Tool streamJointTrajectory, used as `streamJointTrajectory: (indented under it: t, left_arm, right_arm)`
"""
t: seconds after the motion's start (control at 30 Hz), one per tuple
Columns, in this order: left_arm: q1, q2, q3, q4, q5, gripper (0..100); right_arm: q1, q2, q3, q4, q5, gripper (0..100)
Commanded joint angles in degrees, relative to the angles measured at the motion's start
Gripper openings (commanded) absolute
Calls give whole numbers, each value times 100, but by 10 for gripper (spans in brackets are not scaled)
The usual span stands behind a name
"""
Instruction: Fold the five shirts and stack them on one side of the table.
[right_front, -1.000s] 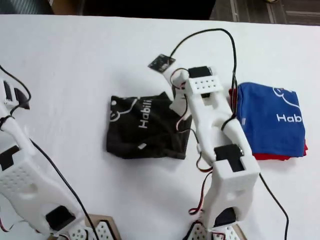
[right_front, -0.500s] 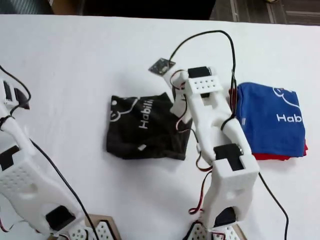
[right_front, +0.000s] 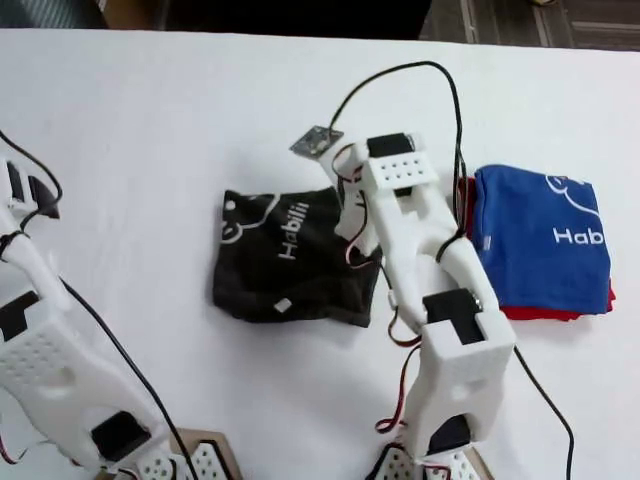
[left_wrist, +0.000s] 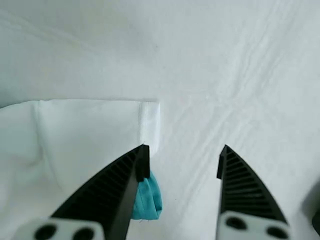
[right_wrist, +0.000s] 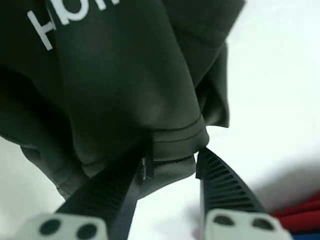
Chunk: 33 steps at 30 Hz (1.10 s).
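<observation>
A: Count with me, operator. Three shirts in your overhead: one black shirt (right_front: 285, 260) mid-table, one blue shirt (right_front: 540, 235) folded over on the right side, and one red shirt (right_front: 545, 314) under that blue one, with just a red rim showing along its near edge.

B: And your right gripper (right_wrist: 172, 160) is on the black one. Both jaws stand apart at a bunched hem at its edge, cloth filling the gap between them.

A: From above, your right arm (right_front: 440, 300) stretches over that shirt's right-hand edge, between the black shirt and the blue-on-red stack. The black one is rumpled and roughly squared, white lettering facing up.

B: So that's a stack of two on the right, and one loose shirt near it but apart from it, all on the white table (right_front: 150, 120).

A: Now your left gripper (left_wrist: 182, 155): jaws spread wide, hanging over the tabletop.

B: Beneath it there's one white cloth (left_wrist: 85, 125) with a stitched hem, lying flat, and one small bit of teal cloth (left_wrist: 149, 197) peeking out just beside one finger. Whether either is a shirt, I can't tell from there.

A: Your left arm (right_front: 50, 370) sits at the near left of the table, well apart from the black shirt.
</observation>
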<state>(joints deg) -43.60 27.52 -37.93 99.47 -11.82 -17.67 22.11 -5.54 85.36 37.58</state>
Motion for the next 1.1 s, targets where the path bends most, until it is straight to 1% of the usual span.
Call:
streamJointTrajectory:
  t: [0.0, 0.03, 0.07, 0.1, 0.17, 0.5, 0.7, 0.83, 1.07]
  left_arm:
    - [26, -378, -13, -53, -9, 245]
    - [26, -378, -13, -53, -9, 245]
    - [26, -378, -13, -53, -9, 245]
    - [26, -378, -13, -53, -9, 245]
    - [26, -378, -13, -53, -9, 245]
    - [26, -378, -13, -53, -9, 245]
    - [26, -378, -13, -53, -9, 245]
    - [26, -378, -13, -53, -9, 245]
    - [26, -378, -13, -53, -9, 245]
  right_arm:
    - [-119, -391, 114, -136, 18, 67]
    - [-127, -374, 114, -180, 9, 22]
    - [-127, -365, 114, -189, 0, 16]
    - [-136, -374, 114, -198, 0, 31]
    - [-145, -426, 62, -224, 0, 19]
    - [-48, -664, -1477, -136, 9, 22]
    - [-75, -646, -1969, -180, 18, 22]
    - [-48, -347, -2286, -303, 325, 22]
    - [13, 725, -3051, -277, 369, 22]
